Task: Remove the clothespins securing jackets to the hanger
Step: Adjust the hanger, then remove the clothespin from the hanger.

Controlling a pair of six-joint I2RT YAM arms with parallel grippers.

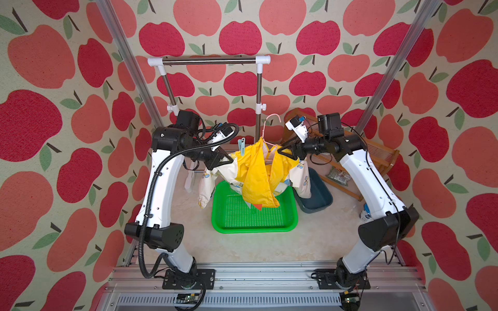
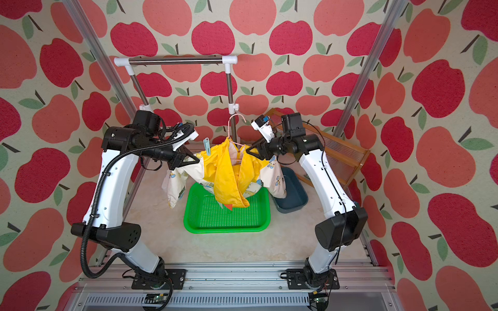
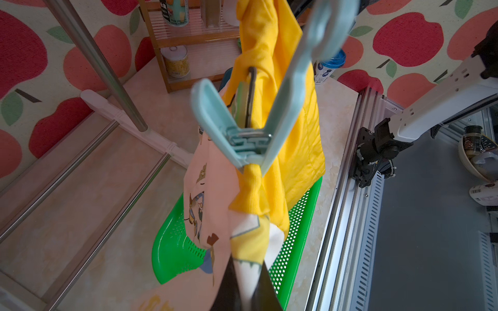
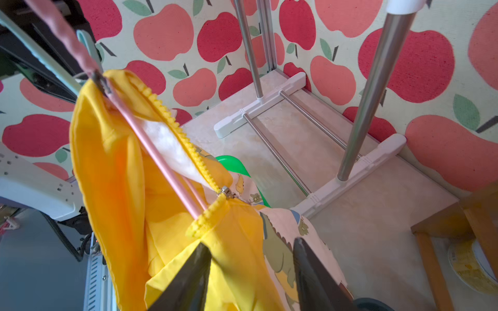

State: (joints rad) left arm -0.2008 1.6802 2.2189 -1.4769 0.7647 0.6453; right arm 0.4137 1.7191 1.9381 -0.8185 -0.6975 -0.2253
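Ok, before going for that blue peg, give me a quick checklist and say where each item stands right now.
1. Left gripper shut on the cream jacket: ok.
2. Right gripper gripping cloth: not ok, its jaws stand apart around the yellow jacket.
3. Clothespin in sight, handles uncovered: ok, it is clipped on bunched yellow cloth.
4. Hanger hook resting on a support: not ok, it is free in the air.
5. Green tray under the jackets: ok.
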